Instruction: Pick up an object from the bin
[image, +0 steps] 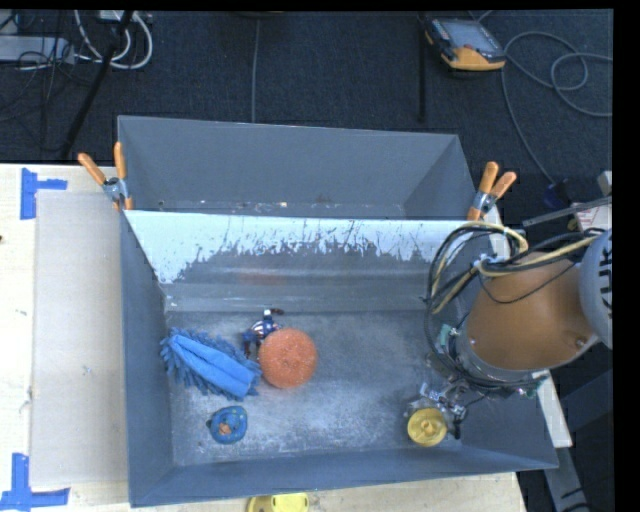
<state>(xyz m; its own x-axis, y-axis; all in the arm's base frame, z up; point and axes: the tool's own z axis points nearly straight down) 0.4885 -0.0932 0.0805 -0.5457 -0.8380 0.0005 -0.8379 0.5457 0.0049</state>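
Risk sits mainly in the corner: the small yellow round wheel-like piece lies on the floor of the grey metal bin at about 5 o'clock, near where the front and right walls meet, and the end effector hangs just beside it, at roughly 1 o'clock from the piece. Whether the end effector is spread or pressed together I cannot tell, since the orange-brown wrist cover and cables hide much of it, and nothing can be seen clamped in it. If it comes down off-centre, it could strike the sloping wall, or nudge the piece so that it slides or rolls into the seam out of reach. A hard, smooth disc may also squirt out of a closing grip. The yellow piece looks round, with its flat face turned upward and a darker hub in the middle, so it shows no long axis and points no particular way; any approach angle should serve about equally. The orange rough-textured ball, the blue fringed cloth-like bundle and the blue disc with an orange centre lie well apart, toward 8 o'clock, and should not interfere.
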